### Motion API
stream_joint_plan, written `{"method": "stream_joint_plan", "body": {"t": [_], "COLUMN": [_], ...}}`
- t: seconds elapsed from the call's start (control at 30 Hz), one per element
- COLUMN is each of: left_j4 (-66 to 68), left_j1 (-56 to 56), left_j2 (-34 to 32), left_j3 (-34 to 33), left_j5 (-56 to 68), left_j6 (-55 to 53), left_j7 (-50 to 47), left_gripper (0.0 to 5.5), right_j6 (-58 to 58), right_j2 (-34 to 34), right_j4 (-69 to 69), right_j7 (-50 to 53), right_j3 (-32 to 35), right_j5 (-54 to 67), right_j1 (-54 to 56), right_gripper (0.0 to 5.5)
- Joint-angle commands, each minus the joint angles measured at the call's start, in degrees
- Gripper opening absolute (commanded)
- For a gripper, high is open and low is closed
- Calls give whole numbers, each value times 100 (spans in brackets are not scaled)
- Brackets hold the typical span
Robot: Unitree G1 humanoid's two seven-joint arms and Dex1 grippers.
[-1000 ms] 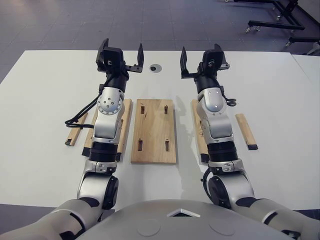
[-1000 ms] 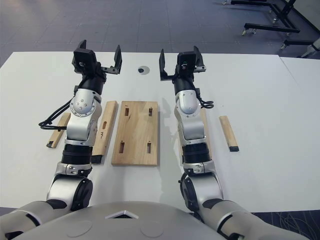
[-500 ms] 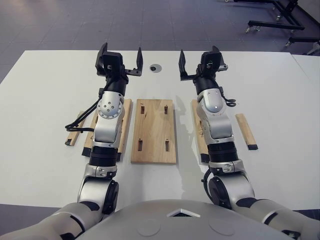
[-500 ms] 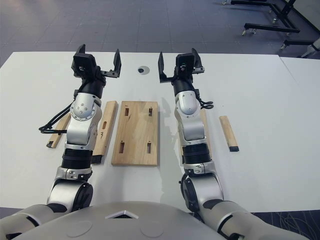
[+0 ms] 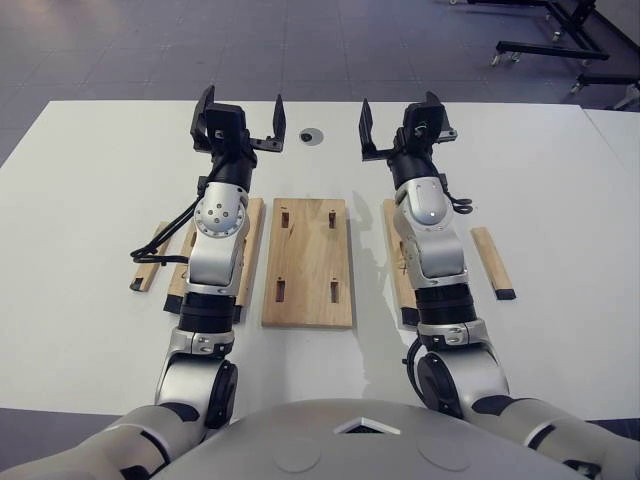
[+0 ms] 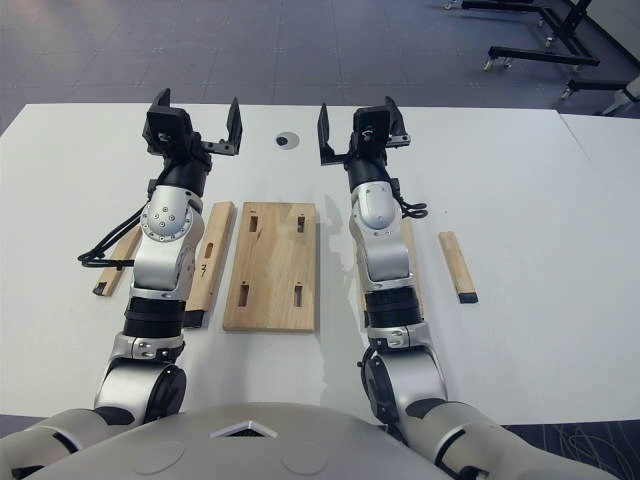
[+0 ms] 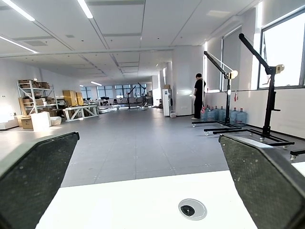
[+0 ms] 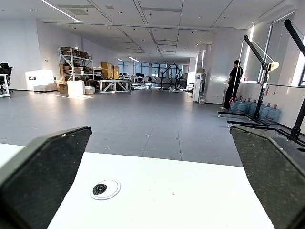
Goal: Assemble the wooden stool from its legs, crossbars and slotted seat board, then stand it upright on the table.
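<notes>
Slotted seat board lies flat (legs, crossbars flank it).

Silver-grey arms, black-banded, with looping black cables; left pincer and right pincer are black.

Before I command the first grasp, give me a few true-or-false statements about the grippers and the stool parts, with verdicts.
1. The left gripper and right gripper are both open and empty. True.
2. The seat board stands upright on fitted legs. False: it lies flat on the table, with nothing assembled.
3. The seat board shows four slots, all empty. True.
4. The short crossbar on the robot's right rests on top of the seat board. False: it lies on the table, apart from the board.
</notes>
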State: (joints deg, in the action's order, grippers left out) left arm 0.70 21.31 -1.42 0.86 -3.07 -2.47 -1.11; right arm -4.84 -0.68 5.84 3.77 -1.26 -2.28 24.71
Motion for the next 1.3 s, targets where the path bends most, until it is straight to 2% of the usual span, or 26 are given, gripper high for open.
{"method": "stream_joint_plan", "body": {"t": [0.03, 0.4, 0.47, 0.57, 0.6, 0.67, 0.77, 1.07, 1.3], "left_j4": [-21, -8, -13, -100, -121, -255, -573, -1297, -1656], "left_j1": [15, 64, 67, -12, -35, -141, -390, -1067, -1441], "left_j2": [26, 24, 19, 12, 12, -7, -14, 138, 319], "left_j3": [19, 31, 32, 10, 14, 24, 88, 163, 335], "left_j5": [-37, -40, -46, -70, -79, -136, -279, -540, -720], "left_j6": [-84, -89, -109, -118, -117, -153, -220, -492, -651], "left_j7": [-41, -14, -14, -64, -73, -109, -174, -447, -565], "left_gripper": [540, 522, 522, 522, 522, 522, 522, 522, 522], "right_j6": [86, 181, 79, -176, -289, -611, -1250, -3091, -3415], "right_j2": [-22, 18, 184, 682, 890, 1348, 1633, 1903, 2396], "right_j4": [5, 18, -80, -160, -232, -419, -864, -2580, -2899], "right_j7": [70, 270, 301, 116, 9, -244, -564, -1561, -2008], "right_j3": [23, 57, 273, 886, 1081, 1441, 1765, 2028, 2187], "right_j5": [-50, -186, -144, 135, 211, 337, 653, 1690, 1657], "right_j1": [77, 51, -57, -324, -465, -800, -1285, -3251, -4265], "right_gripper": [535, 540, 540, 489, 463, 463, 463, 463, 463]}}
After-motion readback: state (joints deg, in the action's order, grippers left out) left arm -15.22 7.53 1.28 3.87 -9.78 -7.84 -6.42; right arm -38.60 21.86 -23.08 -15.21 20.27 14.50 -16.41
